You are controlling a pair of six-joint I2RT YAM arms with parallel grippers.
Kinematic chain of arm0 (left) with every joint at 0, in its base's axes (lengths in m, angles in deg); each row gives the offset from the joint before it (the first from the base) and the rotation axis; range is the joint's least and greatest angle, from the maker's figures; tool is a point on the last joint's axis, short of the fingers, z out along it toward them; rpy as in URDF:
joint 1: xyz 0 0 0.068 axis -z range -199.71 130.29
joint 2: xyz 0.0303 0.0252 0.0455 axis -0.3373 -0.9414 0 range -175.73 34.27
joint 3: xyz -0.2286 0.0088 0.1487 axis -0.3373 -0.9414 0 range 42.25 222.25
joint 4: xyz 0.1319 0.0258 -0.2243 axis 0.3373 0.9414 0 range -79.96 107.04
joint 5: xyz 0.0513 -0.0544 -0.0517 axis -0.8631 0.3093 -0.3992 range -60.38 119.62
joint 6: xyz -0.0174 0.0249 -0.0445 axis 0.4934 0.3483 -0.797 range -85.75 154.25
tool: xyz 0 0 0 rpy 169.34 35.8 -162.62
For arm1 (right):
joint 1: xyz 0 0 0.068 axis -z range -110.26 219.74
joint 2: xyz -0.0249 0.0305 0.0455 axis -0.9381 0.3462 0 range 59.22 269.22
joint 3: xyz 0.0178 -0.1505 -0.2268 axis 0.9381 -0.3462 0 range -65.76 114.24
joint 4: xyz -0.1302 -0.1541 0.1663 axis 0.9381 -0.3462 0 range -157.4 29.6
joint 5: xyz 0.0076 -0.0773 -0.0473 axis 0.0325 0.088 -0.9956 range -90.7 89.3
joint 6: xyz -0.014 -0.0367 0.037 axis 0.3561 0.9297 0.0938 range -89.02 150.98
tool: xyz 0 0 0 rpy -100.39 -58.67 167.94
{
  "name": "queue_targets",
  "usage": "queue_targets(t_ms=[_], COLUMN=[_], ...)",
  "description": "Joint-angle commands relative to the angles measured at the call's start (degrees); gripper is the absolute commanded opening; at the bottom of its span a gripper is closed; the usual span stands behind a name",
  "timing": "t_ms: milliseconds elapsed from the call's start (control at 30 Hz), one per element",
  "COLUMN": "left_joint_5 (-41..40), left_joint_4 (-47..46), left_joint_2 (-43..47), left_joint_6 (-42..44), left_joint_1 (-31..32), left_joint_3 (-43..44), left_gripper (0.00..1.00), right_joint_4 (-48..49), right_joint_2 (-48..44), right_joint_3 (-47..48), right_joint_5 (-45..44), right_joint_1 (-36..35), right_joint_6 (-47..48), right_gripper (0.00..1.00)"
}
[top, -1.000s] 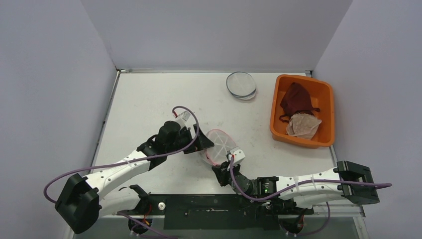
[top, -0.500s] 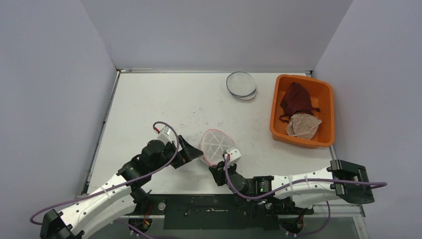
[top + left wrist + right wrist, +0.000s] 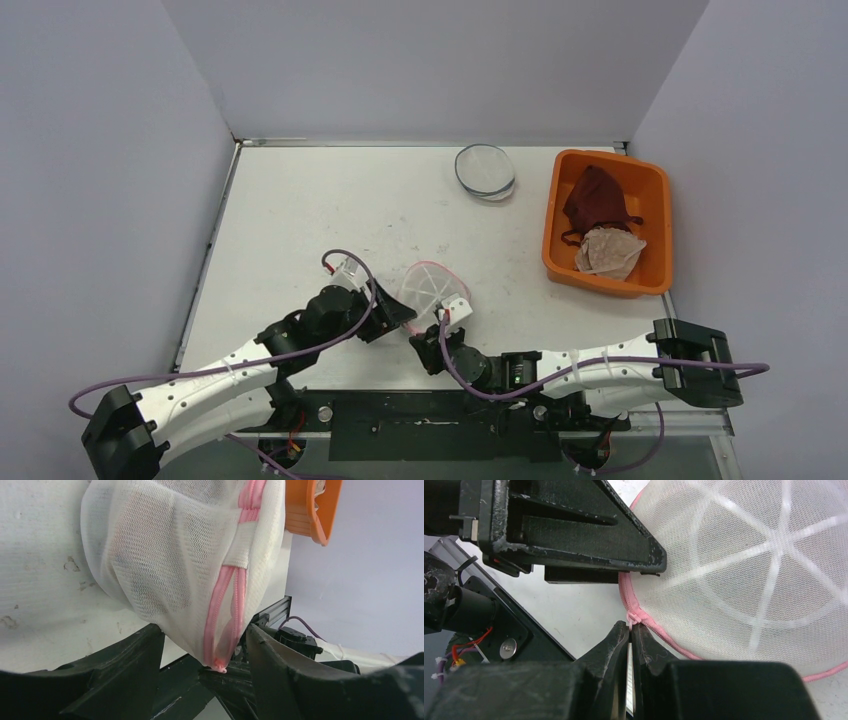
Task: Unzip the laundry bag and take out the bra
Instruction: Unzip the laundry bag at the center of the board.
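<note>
The laundry bag [image 3: 430, 288] is a white mesh dome with a pink zipper, lying near the table's front edge. My right gripper [image 3: 432, 338] sits at its near rim, shut on the pink zipper pull [image 3: 631, 619], which pokes out between the fingertips. My left gripper [image 3: 398, 318] is at the bag's left side. In the left wrist view its jaws stand wide apart astride the bag's [image 3: 170, 565] lower edge, and the zipper end [image 3: 218, 666] hangs between them. The zipper looks partly open. I cannot make out the bra through the mesh.
An orange bin [image 3: 655, 190] at the right holds a maroon garment [image 3: 597, 200] and a beige one [image 3: 608, 250]. A flat round mesh bag [image 3: 485, 170] lies at the back. Grey walls enclose the table. A black rail [image 3: 420, 412] runs along the near edge.
My left gripper drew back leftward, then came in again around the bag's left edge. The bag and my right gripper shifted slightly left, the pull still pinched.
</note>
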State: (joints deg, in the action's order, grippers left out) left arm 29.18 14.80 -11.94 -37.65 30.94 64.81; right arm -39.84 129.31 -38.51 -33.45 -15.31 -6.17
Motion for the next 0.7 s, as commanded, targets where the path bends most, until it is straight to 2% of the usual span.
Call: queue_targets(t_ms=[0, 133, 400, 667], left_joint_5=[-4.0, -5.8, -6.6, -5.3], left_joint_4=[-2.6, -1.9, -1.4, -1.9], left_joint_2=[-0.1, 0.0, -0.1, 0.6], left_joint_6=[0.4, 1.0, 2.1, 2.9], left_joint_1=[0.2, 0.2, 0.1, -0.4], left_joint_3=[3.4, 3.4, 3.9, 3.4], left_gripper=[0.53, 0.38, 0.01, 0.00], right_joint_4=[2.2, 2.1, -0.5, -12.0], right_joint_2=[-0.7, -1.0, -2.8, -11.1], right_joint_3=[1.8, 1.2, -0.1, -3.4], right_joint_5=[0.3, 0.3, -1.4, -8.2], right_joint_1=[0.3, 0.3, 0.3, 1.4], right_joint_6=[0.6, 0.2, -1.3, -5.8], right_gripper=[0.05, 0.05, 0.05, 0.05])
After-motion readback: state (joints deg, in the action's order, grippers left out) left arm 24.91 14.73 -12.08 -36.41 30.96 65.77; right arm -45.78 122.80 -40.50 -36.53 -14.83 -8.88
